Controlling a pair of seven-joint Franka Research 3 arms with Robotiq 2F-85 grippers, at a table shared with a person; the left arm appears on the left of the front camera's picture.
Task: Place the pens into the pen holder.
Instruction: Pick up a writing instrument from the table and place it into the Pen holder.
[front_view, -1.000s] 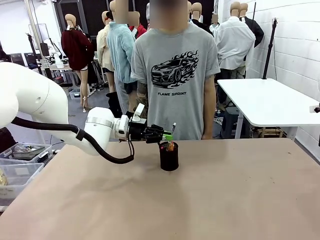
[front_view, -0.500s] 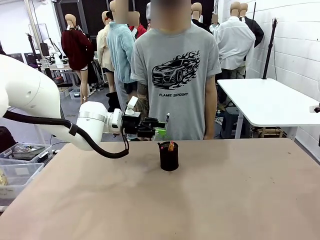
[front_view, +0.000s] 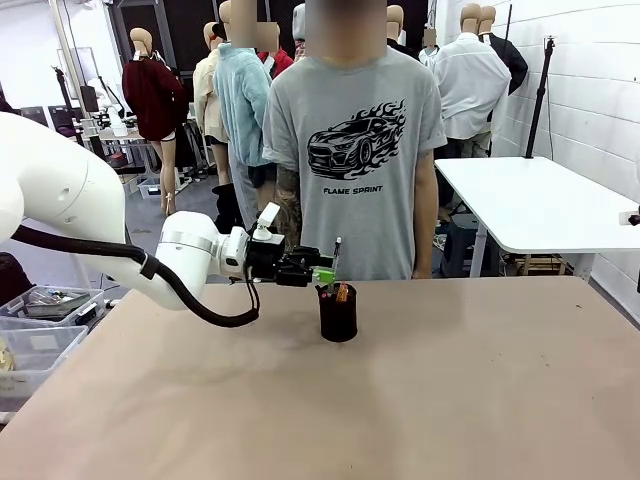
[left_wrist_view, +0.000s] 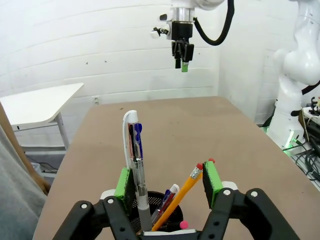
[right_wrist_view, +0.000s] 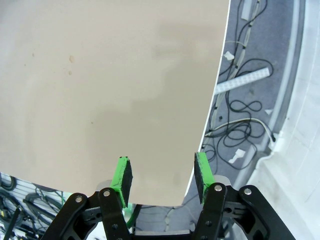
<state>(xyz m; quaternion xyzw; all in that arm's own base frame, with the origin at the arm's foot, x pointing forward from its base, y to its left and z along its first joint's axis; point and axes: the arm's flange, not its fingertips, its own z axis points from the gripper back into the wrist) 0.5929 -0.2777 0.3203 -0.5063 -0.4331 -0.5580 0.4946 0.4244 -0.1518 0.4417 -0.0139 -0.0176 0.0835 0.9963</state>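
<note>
The black mesh pen holder (front_view: 338, 314) stands on the table near its far edge. A yellow pencil (left_wrist_view: 183, 194) with a red end and a blue-and-white pen (left_wrist_view: 168, 197) lean inside it. My left gripper (front_view: 322, 272) hovers just left of and above the holder. In the left wrist view the left gripper (left_wrist_view: 167, 170) is open. A silver-white pen (left_wrist_view: 135, 160) stands upright against one green pad, its lower end down at the holder's mouth (left_wrist_view: 162, 207); the other pad is well apart from it. My right gripper (right_wrist_view: 160, 162) is open and holds nothing, high over a table edge.
A person in a grey T-shirt (front_view: 350, 150) stands at the far side right behind the holder. The brown table (front_view: 420, 400) is bare in front. Plastic bins (front_view: 40, 325) sit off its left edge, a white table (front_view: 540, 200) at the back right. Cables (right_wrist_view: 245, 110) lie on the floor.
My left gripper's jaws have opened. The gripper drew back to the left with the silver-white pen beside it, rose a little, then sank again toward the holder.
</note>
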